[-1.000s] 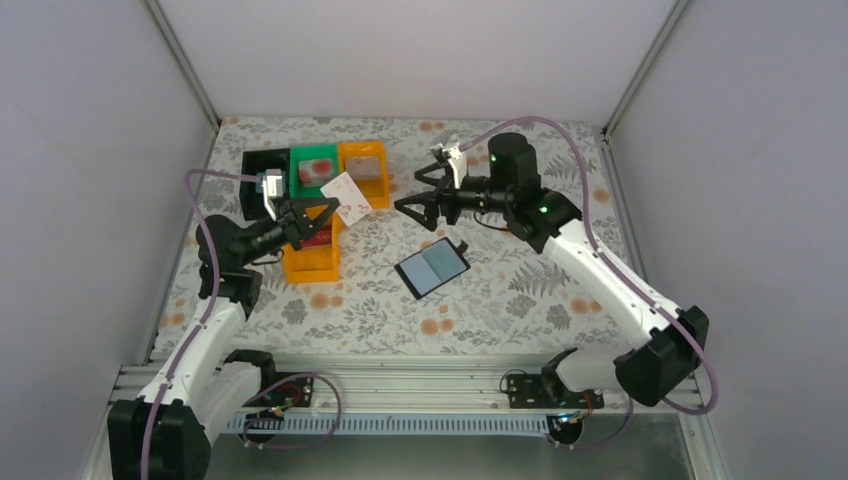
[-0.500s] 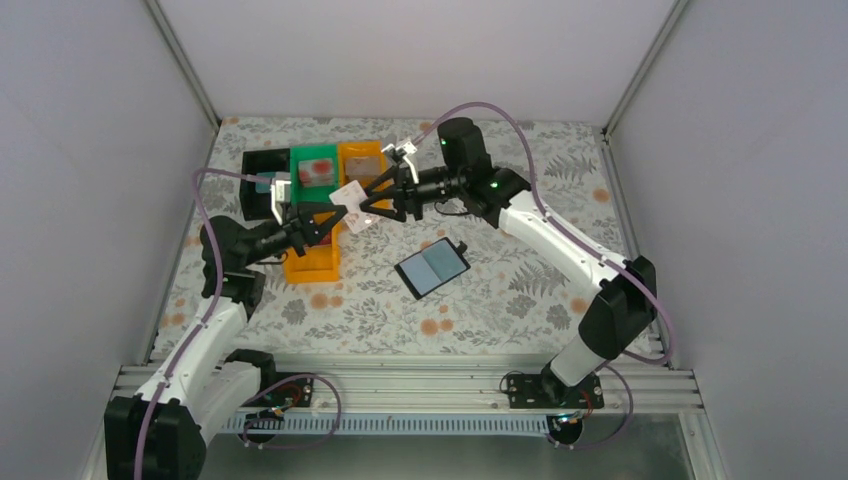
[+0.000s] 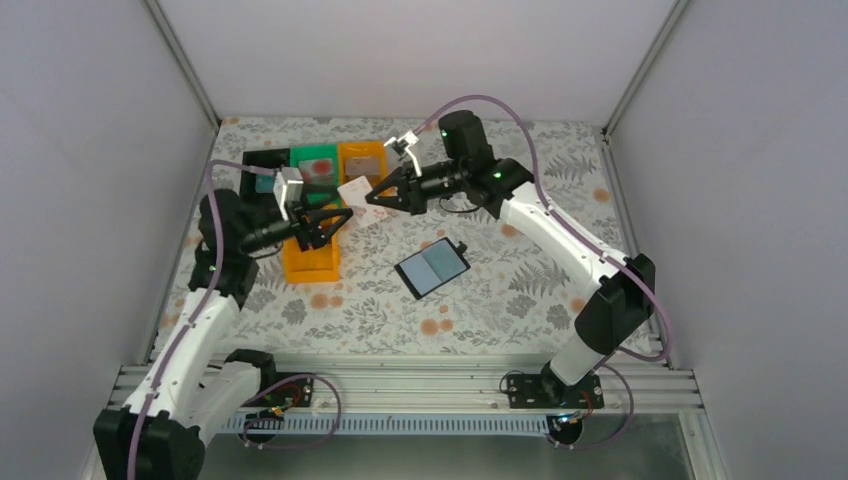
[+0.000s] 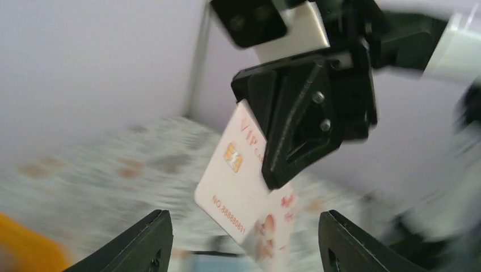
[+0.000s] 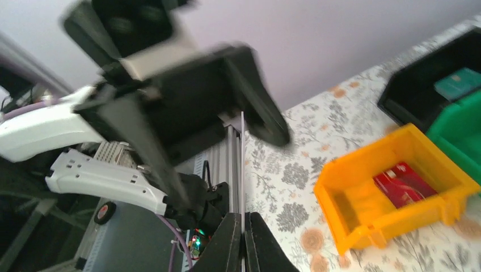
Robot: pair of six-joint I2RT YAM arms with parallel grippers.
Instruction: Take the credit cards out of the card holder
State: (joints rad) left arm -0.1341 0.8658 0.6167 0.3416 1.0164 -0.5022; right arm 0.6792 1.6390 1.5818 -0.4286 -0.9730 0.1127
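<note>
Left wrist view first: what has the right claw [image 4: 277, 170] got?
— It is clamped shut on the whitish credit card [image 4: 241, 187], pinching its upper part. The card hangs tilted in the air.
— And the left claw [image 3: 336, 224]?
— Open. Its fingers [image 4: 144, 243] are spread well apart, one on each side of the card's lower end and clear of it.
— Any writing?
— "VIP" in red beside a gold chip, then "NO." and a run of eights along the edge. There is a red print at the lower corner, too blurred to read.
— Where is the card holder [image 3: 432, 267]?
— Lying open on the flowered worktop [image 3: 500, 300], pale panels up, apart from both claws. A red card [image 5: 404, 184] lies in the orange tray [image 5: 397, 224], and a teal card [image 5: 460, 83] in the black tray [image 5: 408, 99].
</note>
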